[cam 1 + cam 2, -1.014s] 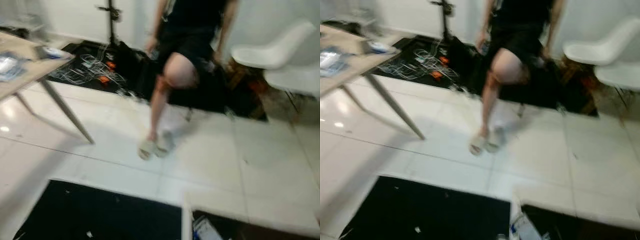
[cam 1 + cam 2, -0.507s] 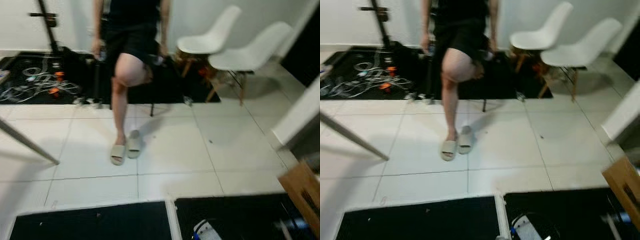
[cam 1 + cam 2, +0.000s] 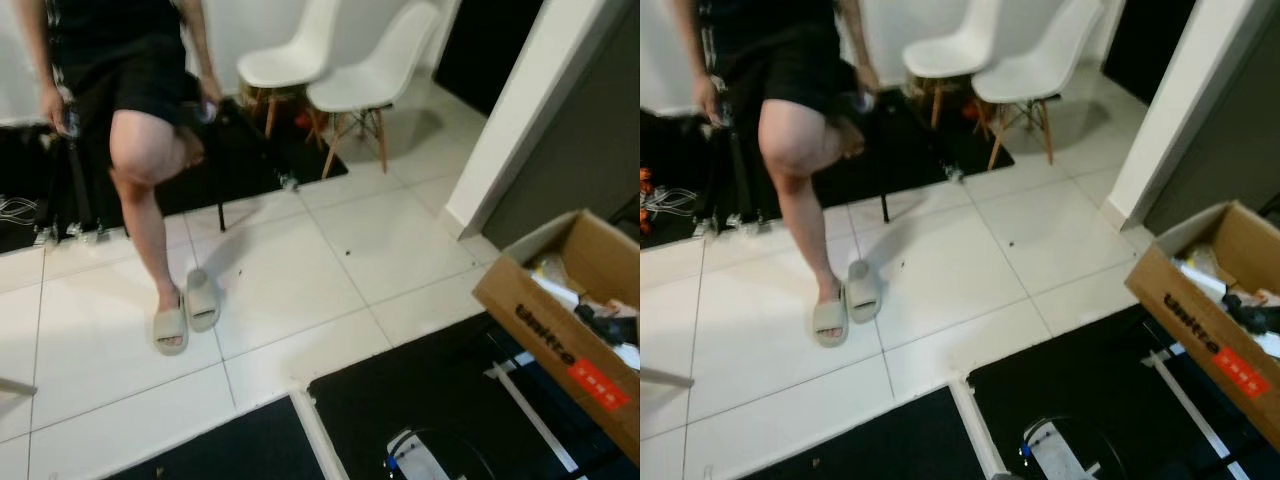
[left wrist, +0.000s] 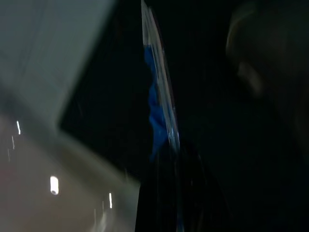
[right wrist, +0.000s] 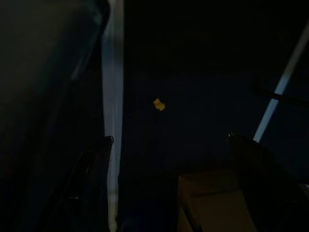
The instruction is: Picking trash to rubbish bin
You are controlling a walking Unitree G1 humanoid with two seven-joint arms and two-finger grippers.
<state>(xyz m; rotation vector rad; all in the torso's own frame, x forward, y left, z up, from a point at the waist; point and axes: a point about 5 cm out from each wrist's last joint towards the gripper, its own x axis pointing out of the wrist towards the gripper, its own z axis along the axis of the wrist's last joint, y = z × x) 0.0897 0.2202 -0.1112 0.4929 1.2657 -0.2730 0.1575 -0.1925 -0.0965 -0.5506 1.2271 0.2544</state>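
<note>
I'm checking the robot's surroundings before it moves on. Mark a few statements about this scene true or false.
1. Two white chairs stand by the far wall. True.
2. The cardboard box at the right is closed. False: its flaps are open, with items inside.
3. The person stands with both feet on the floor. False: one knee is raised, and one slipper lies empty.
4. The left gripper holds a blue-and-clear wrapper. True.

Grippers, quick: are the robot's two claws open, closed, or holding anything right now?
Left gripper: shut on a thin clear plastic wrapper with blue print.
Right gripper: open, holding nothing, over a dark mat.
</note>
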